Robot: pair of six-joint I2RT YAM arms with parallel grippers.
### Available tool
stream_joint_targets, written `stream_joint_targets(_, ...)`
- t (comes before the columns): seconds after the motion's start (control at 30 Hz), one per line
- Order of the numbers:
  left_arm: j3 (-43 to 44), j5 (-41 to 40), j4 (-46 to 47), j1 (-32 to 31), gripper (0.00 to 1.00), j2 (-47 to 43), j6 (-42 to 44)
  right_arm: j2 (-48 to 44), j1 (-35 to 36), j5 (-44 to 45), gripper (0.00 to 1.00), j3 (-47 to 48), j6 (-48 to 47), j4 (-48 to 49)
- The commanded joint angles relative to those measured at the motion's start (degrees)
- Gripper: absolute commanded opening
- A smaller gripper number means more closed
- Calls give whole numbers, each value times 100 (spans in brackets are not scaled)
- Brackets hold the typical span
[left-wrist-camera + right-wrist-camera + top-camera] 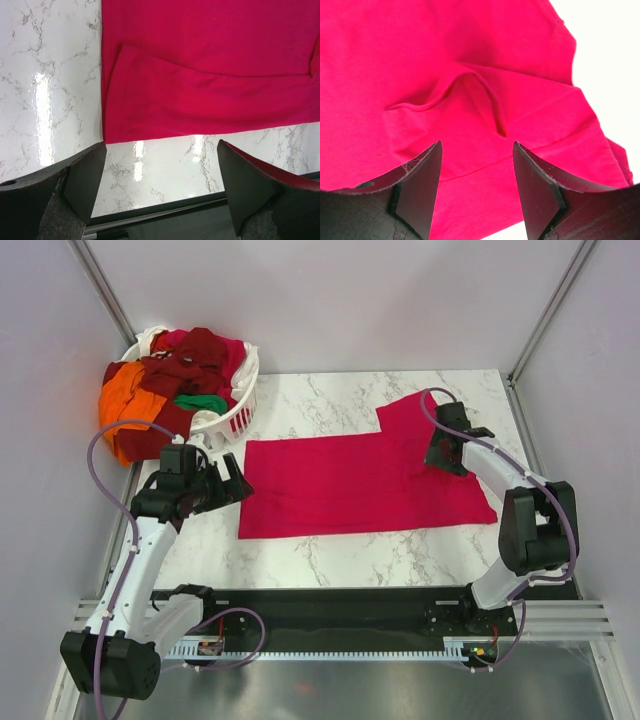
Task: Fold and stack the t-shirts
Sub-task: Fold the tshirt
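The pink shirt point(350, 485) lies spread flat mid-desk point(340, 560); the left jaws hang released, wide apart, at its left edge; the right jaws, released, hover over a wrinkle near its right end; other shirts point(180, 370) fill the far-left basket point(238, 420).

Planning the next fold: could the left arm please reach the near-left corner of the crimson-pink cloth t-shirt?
Probably yes: the open left gripper hovers beside the crimson-pink t-shirt, with only bare marble table between.
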Motion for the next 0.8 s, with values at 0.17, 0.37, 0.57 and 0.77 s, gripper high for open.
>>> stream_joint_targets(0.17, -21, 46, 169, -15, 100, -47, 202, 119, -376, 150, 62, -195, 56, 76)
stream_joint_targets(0.37, -29, 73, 169, -24, 100, -12, 211, 259, -509, -149, 53, -370, 91, 314)
stream_joint_targets(0.57, -29, 73, 178, -24, 100, -3, 202, 338, -517, -370, 50, -476, 91, 577)
stream_joint_targets(0.77, -29, 73, 169, -24, 100, 6, 202, 453, -570, -422, 45, -432, 100, 657)
